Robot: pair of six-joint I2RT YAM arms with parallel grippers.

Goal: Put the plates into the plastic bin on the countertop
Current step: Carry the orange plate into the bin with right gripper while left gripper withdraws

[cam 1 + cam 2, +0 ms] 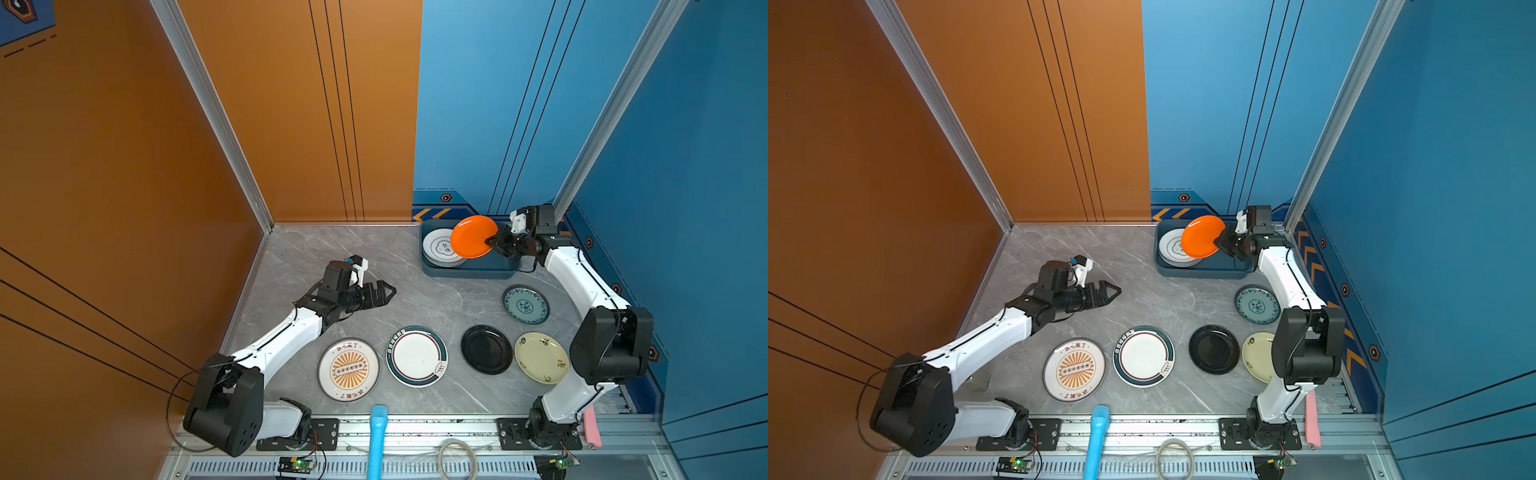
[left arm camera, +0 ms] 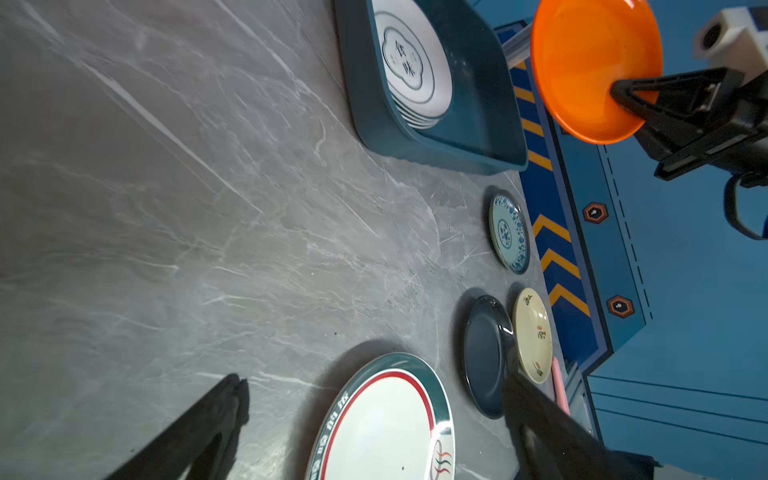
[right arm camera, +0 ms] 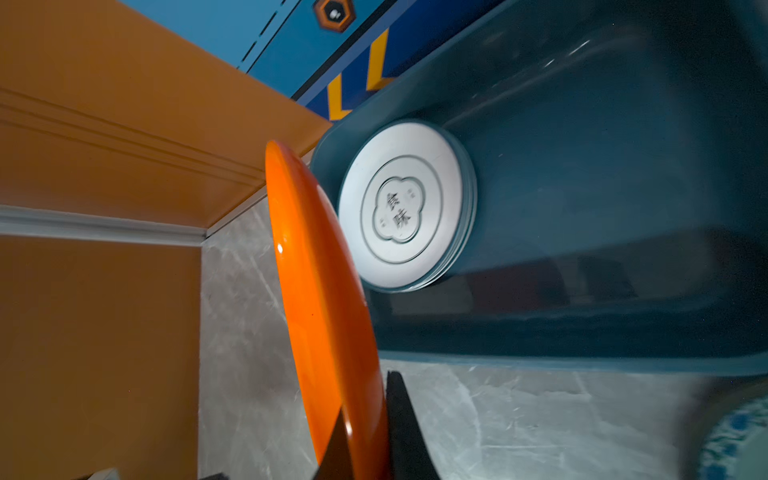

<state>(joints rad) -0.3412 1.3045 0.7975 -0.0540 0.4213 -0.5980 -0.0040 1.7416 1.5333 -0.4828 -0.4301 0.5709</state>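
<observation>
Overall, room: a booth with an orange wall (image 1: 104, 166) at the left and far left, a blue wall (image 1: 478, 104) at the far right and right, and aluminium posts (image 1: 208, 112) at the corners.
Bench: the bench (image 1: 374, 266) was a flat grey marble-look slab with white veins, and a front rail (image 1: 415, 428) ran along its near edge.
Plastic bin: the dark teal plastic bin (image 1: 469, 272) stood on the bench in the far right corner, close to the blue wall.
Inside it: a stack of white plates (image 1: 438, 249) lay in the left half, with a cloud motif on the top 1.
Orange plate: the orange plate (image 1: 471, 237) was tilted above the bin and overlapped the stack in both top views.
Right jaws: they were closed on the orange plate's rim.
Left jaws: they were spread wide and held nothing, above the bench's left middle.
Loose on the bench: 5 plates lay flat. The sunburst plate (image 1: 348, 370), teal-rimmed plate (image 1: 417, 356), black plate (image 1: 486, 350) and cream plate (image 1: 541, 357) formed a near row. The teal patterned plate (image 1: 525, 304) lay between that row and the bin.
</observation>
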